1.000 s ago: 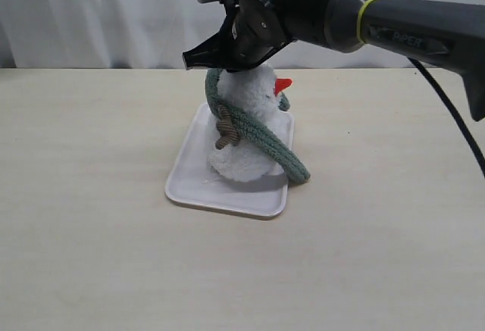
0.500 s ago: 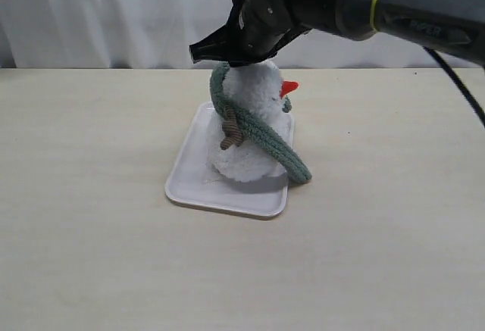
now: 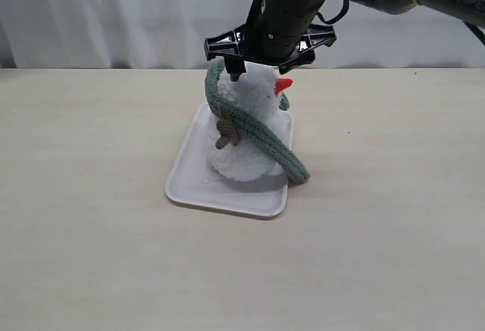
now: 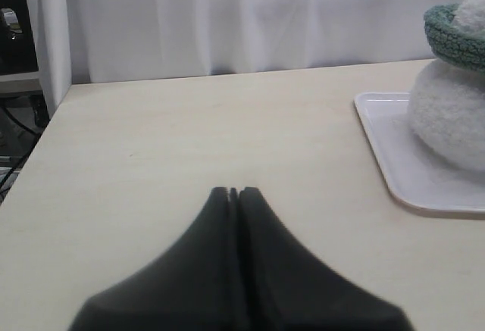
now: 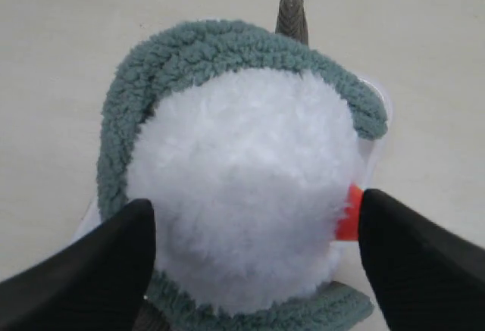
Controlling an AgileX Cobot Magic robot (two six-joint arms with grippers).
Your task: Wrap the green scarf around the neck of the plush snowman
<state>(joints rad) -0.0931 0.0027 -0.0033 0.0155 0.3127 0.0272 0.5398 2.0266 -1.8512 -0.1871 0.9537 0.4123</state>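
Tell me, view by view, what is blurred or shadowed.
Exterior view: sharp, evenly lit, the snowman casting a soft shadow on the tray. Left wrist view: the left jaws are a dark blur up close, the table beyond sharper. Right wrist view: the right jaws are dark and out of focus, the scarf crisp.

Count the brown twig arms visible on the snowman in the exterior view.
1: a twig arm sticks out of the plush snowman on the view's left side, by the green scarf. Another may be hidden behind it.
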